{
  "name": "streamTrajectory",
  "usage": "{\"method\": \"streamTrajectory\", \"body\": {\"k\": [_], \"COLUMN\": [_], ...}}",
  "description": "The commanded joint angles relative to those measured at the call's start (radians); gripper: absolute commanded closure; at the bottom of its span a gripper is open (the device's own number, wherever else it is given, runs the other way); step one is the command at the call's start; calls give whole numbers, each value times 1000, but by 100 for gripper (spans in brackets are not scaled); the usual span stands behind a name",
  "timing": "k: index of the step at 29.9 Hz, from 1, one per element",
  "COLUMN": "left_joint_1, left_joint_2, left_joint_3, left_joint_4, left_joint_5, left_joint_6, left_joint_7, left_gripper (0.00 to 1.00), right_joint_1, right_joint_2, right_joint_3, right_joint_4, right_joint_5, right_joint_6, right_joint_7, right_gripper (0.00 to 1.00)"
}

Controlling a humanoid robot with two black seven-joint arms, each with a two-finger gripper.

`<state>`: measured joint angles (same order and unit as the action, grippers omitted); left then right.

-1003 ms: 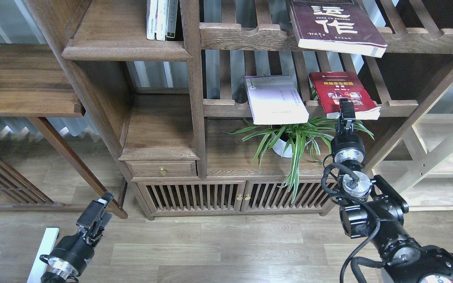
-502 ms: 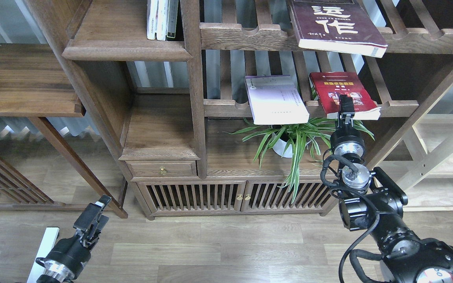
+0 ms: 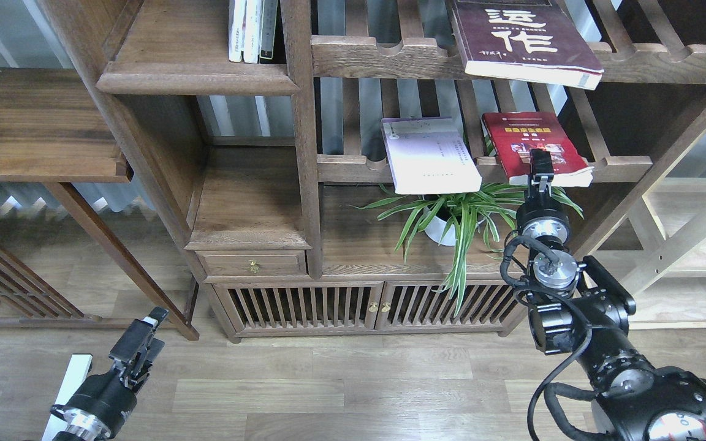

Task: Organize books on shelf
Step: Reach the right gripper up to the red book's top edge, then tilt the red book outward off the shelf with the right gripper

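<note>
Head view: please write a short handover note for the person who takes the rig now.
Right gripper: raised at the front edge of the red book; grip cannot be told.
Left gripper: low over the floor, holding nothing; open or shut unclear.
Red book and lavender book lie flat on the lower slatted rack; maroon book on the upper rack.
Solid shelf holds only a few upright books.
Done: nothing moved yet. Left: all three.

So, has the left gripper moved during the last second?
Yes. The left gripper has dropped lower and slightly left, farther below the slatted cabinet doors than before.
</note>
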<state>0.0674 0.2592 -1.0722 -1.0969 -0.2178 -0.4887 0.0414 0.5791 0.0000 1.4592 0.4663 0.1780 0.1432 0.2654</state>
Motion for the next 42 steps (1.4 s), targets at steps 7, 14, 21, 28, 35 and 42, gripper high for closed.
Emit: {"method": "streamTrajectory", "body": {"k": [7, 14, 21, 28, 35, 42], "left_joint_1": [5, 8, 9, 9, 11, 20], "left_joint_2": [0, 0, 0, 0, 0, 0], "left_joint_3": [0, -2, -8, -8, -12, -14], "left_joint_4": [2, 2, 2, 3, 6, 6], "left_joint_5": [0, 0, 0, 0, 0, 2], "left_joint_6": [0, 0, 0, 0, 0, 0], "left_joint_7": [-1, 0, 0, 0, 0, -2], "left_gripper": [1, 1, 1, 1, 1, 1], "right_joint_1": [7, 11, 18, 19, 25, 19], "right_joint_2": [0, 0, 0, 0, 0, 0], "right_joint_3": [1, 12, 27, 27, 24, 10], "right_joint_4": [-3, -5, -11, -12, -14, -12], "right_joint_5": [0, 0, 0, 0, 0, -5], "right_joint_6": [-4, -45, -48, -48, -47, -39], "right_joint_7": [12, 29, 34, 34, 34, 34], "right_gripper": [16, 19, 26, 34, 54, 69]}}
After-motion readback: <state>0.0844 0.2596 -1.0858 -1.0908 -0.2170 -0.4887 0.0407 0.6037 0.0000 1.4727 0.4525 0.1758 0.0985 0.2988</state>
